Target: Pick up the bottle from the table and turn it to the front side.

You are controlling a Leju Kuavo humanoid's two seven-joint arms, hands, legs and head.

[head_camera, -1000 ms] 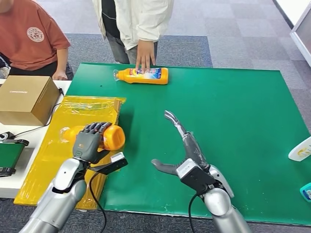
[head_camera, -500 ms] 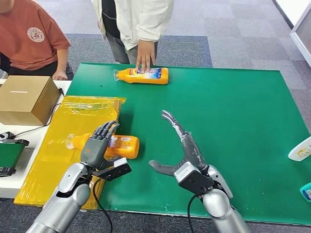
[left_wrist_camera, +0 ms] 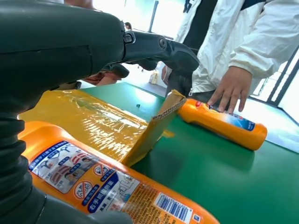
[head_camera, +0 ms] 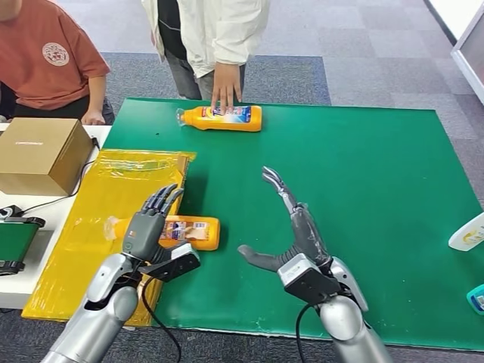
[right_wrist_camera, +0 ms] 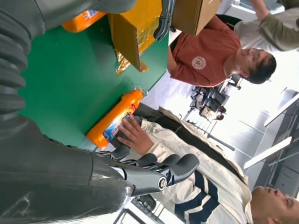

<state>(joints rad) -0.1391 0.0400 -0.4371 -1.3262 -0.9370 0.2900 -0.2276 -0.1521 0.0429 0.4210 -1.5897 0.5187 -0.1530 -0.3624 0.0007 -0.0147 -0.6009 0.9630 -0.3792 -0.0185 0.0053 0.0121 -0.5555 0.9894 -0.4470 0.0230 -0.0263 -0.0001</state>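
An orange detergent bottle (head_camera: pixel 171 231) is seen lying on its side near the left edge of the green bench (head_camera: pixel 354 227), partly on the flattened yellow-taped cardboard (head_camera: pixel 108 197) and partly on the green surface. Its long axis is laid roughly parallel to the bench's near edge, with the capped neck pointed toward the left edge and the flat base toward the middle of the bench. A printed label with a barcode is turned upward, as shown in the left wrist view.

The left hand (head_camera: pixel 150 227) is held over the bottle's neck end with its fingers spread; whether the palm touches the bottle cannot be told, and nothing is gripped. The right hand (head_camera: pixel 285 227) is held open above the bench near the near edge, fingers extended, with nothing in it.

The step in hand is judged to be the turning of the bottle to its front face. It would be done well if the body were taken at its broad middle rather than at the neck, so that the rounded plastic is not allowed to roll away toward the near edge.

A second orange bottle (head_camera: pixel 224 117) is steadied at the far edge by a person's hand (head_camera: pixel 227 85). A brown cardboard box (head_camera: pixel 40 151) is seen beyond the left edge.
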